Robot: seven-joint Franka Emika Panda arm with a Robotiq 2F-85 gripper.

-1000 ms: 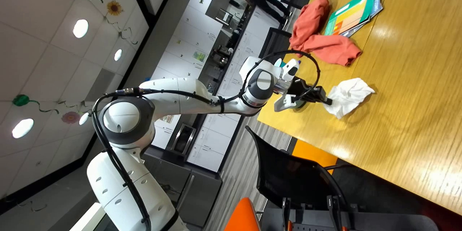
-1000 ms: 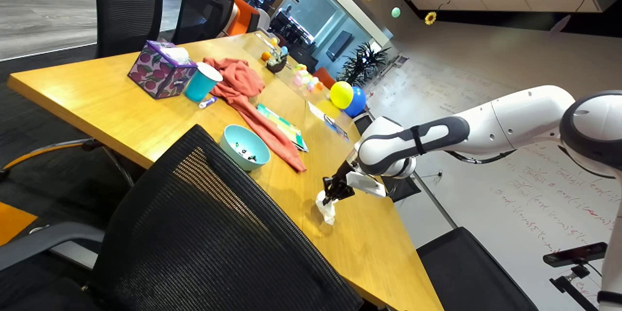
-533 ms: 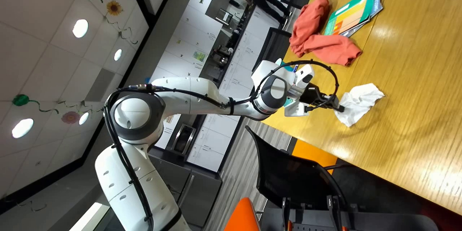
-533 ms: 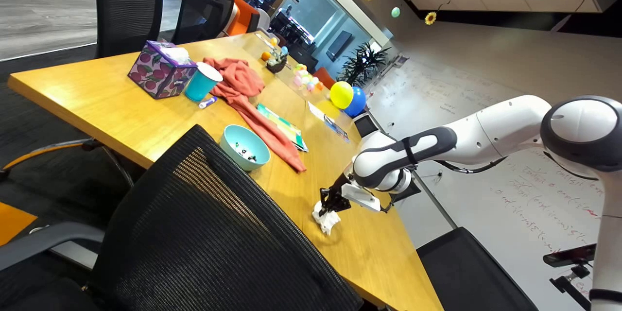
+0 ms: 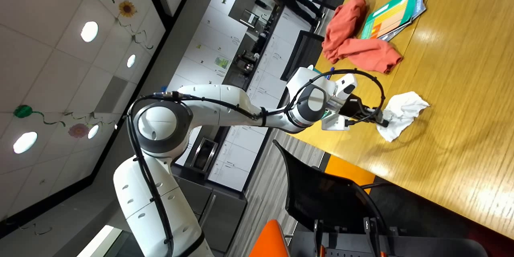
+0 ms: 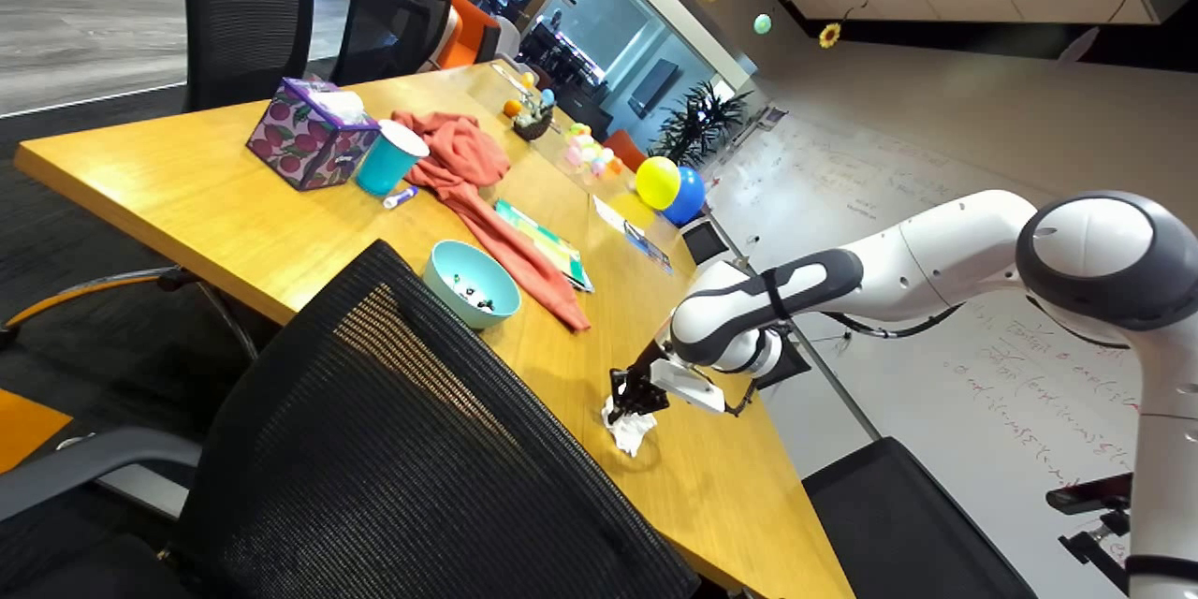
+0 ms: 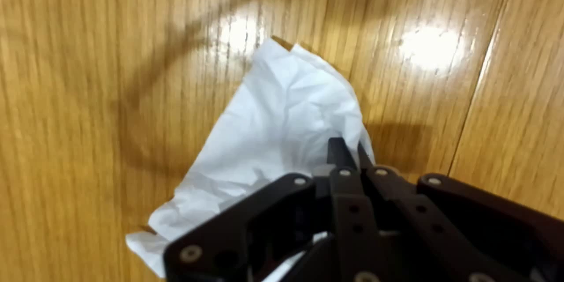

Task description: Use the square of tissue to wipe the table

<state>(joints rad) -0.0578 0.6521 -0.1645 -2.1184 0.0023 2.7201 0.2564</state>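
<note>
The square of tissue (image 5: 403,112) is white, thin and crumpled. It shows in both exterior views, here beneath the gripper (image 6: 631,435), and in the wrist view (image 7: 273,119). My gripper (image 7: 349,146) is shut on it; a fold of tissue sits between the two dark fingertips near one edge of the sheet. The gripper (image 5: 385,123) points down at the table (image 5: 453,148), an orange-brown wooden top. The rest of the tissue spreads out low over the wood; I cannot tell whether all of it touches. The gripper's linkage hides part of the tissue in the wrist view.
A salmon-red cloth (image 5: 371,54) and booklets (image 5: 395,12) lie on the table. A teal bowl (image 6: 468,255) with small things in it, a teal cup (image 6: 386,164), a marker (image 6: 400,197) and a tissue box (image 6: 299,136) also stand there. Black chairs (image 6: 393,449) line the edge.
The arm has lowered the tissue toward the table, with only a small shift sideways. Most of this came in the first half second; since then only slightly. The grip has stayed shut.
</note>
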